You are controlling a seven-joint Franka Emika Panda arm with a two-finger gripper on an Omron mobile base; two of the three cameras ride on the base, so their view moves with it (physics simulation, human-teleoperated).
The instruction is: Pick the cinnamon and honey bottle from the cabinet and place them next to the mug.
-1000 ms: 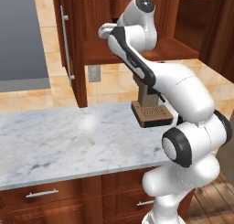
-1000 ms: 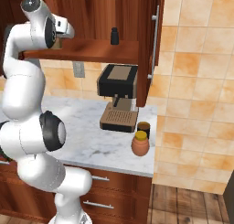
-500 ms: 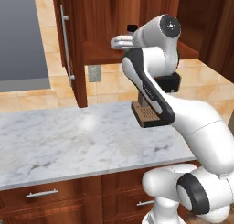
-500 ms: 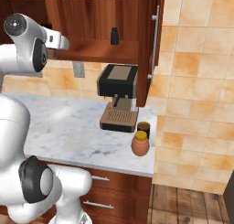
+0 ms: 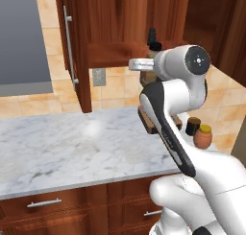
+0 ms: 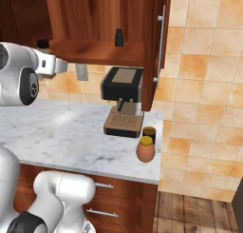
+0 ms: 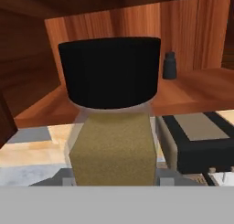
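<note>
You are holding the cinnamon [image 7: 112, 127] with the gripper closed tight on its body, just off the cabinet [image 6: 95, 51] shelf edge. Watch the carry: swinging it toward the mug [image 6: 149, 133] could clip the coffee machine [image 6: 122, 101] or knock over the honey [image 6: 145, 150], which is sitting on the counter [image 6: 61, 132] just beside the mug. Counting: one cinnamon, one honey, one mug, one small black bottle [image 6: 119, 37] on the shelf.
</note>
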